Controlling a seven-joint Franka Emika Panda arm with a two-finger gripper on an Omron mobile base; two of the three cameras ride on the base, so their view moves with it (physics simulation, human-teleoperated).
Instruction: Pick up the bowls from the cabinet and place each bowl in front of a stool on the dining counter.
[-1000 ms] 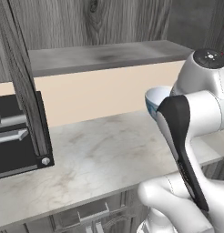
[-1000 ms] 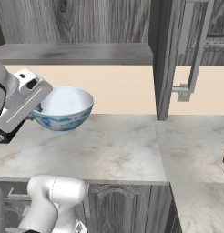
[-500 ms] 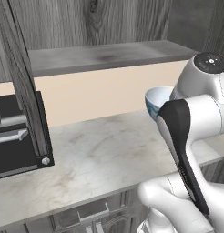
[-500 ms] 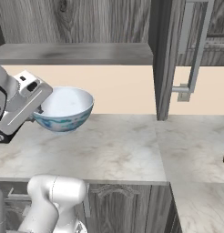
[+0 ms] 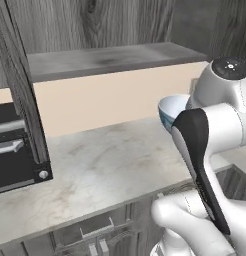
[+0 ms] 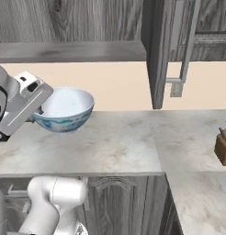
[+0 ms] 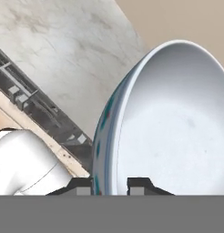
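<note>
From the left base view, my white bowl [image 5: 171, 111] peeks out behind my arm, above the marble desk [image 5: 105, 165]. From the right base view, I count one bowl [image 6: 64, 110], carried in the air over the desk [image 6: 115, 142]; the cabinet shelf [image 6: 69, 51] is bare. In the hand view my claw [image 7: 113, 185] pinches the bowl's rim [image 7: 109, 136], one finger each side. I think I must keep it level and move slowly.

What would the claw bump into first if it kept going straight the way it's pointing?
Probably the beige wall behind the counter. The claw is shut on the rim of the white bowl, so the bowl would hit first. In the hand view the wall shows past the bowl, though depth is hard to judge.
</note>
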